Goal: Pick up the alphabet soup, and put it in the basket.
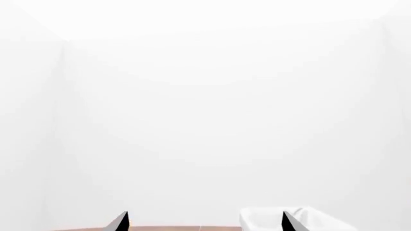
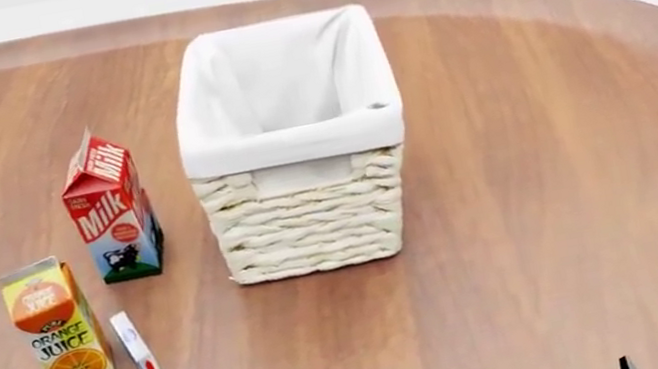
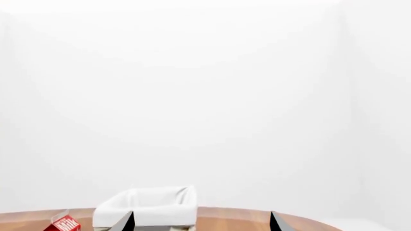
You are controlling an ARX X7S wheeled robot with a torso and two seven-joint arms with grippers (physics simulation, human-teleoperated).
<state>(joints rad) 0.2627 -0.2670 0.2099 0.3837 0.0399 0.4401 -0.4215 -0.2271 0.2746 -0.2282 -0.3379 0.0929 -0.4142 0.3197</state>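
Wooden counter (image 2: 550,206) carrying basket (image 2: 302,199) at centre. Both tools released: left tool (image 1: 204,222), right tool (image 3: 201,222), basket toward 11 o'clock beyond the right. Two can tops at 6 o'clock, labels hidden.

A bare simulated test room set up like a grocery tabletop

A rounded wood-grain bench (image 2: 550,206) stands among plain white walls (image 1: 205,106) with no furniture or windows, all flatly lit and cleanly rendered. On the bench stand household groceries: a red milk carton (image 2: 110,211), an orange juice carton (image 2: 55,326) and a small white box (image 2: 135,347) lying flat, beside a cloth-lined wicker basket (image 2: 308,219). The goods suggest a kitchen; the blank surroundings suggest a lab-style scene.
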